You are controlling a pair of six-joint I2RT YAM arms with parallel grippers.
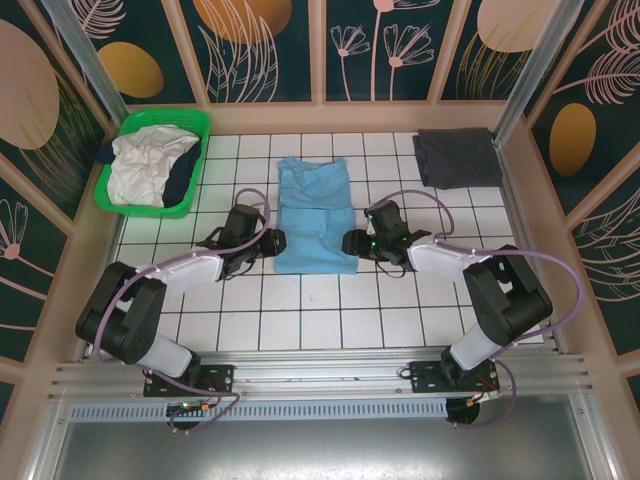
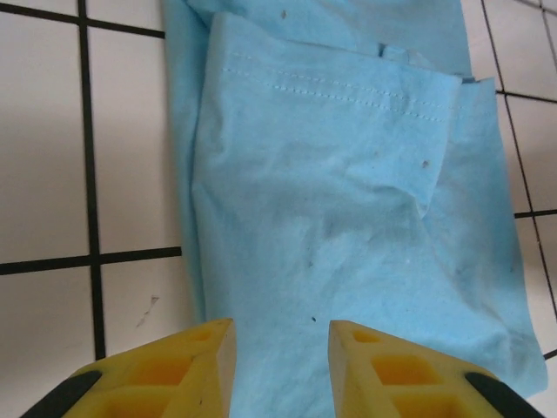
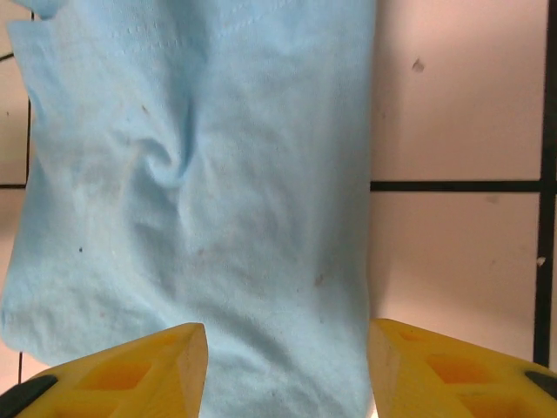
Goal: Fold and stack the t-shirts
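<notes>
I'm hovering left pincer (image 2: 283, 338) and right pincer (image 3: 287, 341), both released, flanking the light blue t-shirt (image 1: 315, 215); I'm planning matched, level pinches before folding.

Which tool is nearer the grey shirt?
Right. The right tool is left of and in front of the grey shirt; the left tool lies farther left, across the blue shirt.

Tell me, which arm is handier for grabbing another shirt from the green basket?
Probably the left: the green basket sits far left, just beyond the left fingers. The right fingers are on the other side of the light blue t-shirt.
</notes>
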